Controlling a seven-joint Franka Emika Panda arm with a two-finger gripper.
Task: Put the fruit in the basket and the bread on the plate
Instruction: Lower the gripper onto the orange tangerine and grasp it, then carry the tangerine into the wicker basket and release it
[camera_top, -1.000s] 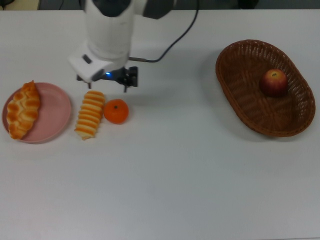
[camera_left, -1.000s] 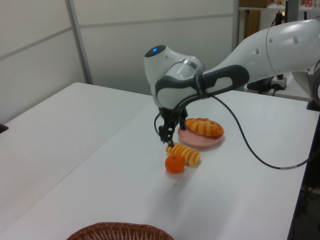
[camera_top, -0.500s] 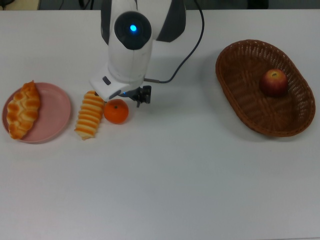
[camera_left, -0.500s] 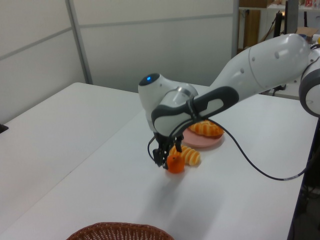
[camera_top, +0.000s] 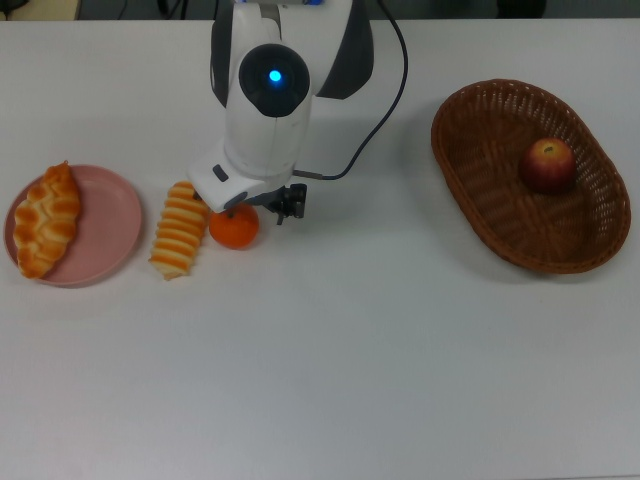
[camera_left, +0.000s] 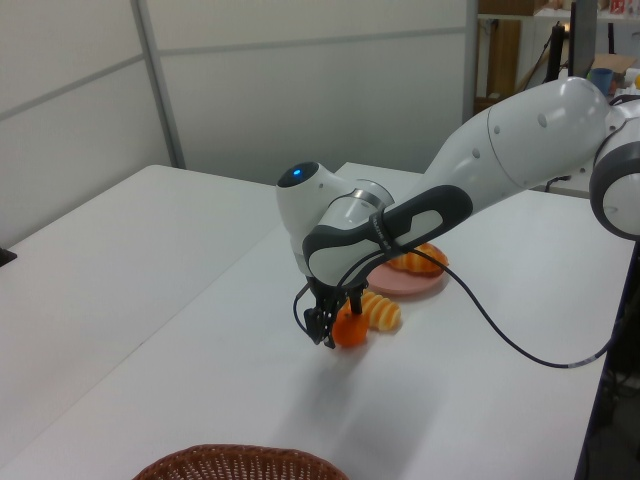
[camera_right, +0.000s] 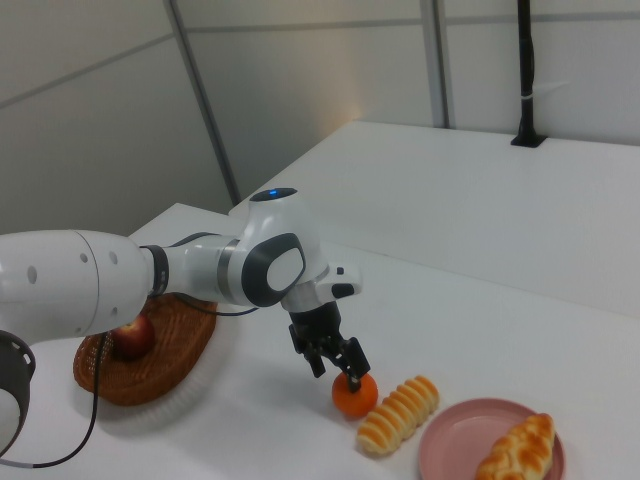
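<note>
Arm: swung from behind the ridged roll (camera_top: 181, 229) toward the top view's right, and lowered.
Gripper (camera_right: 345, 372): now down over the mandarin (camera_top: 234, 229), one finger above it, the other off to its basket side.
Mandarin: partly covered in the top view.

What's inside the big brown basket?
One apple sits inside the basket, toward the top view's right. The rest of the basket floor shows bare wicker there. In the right view the arm covers part of the basket, and the left view shows only its rim.
</note>
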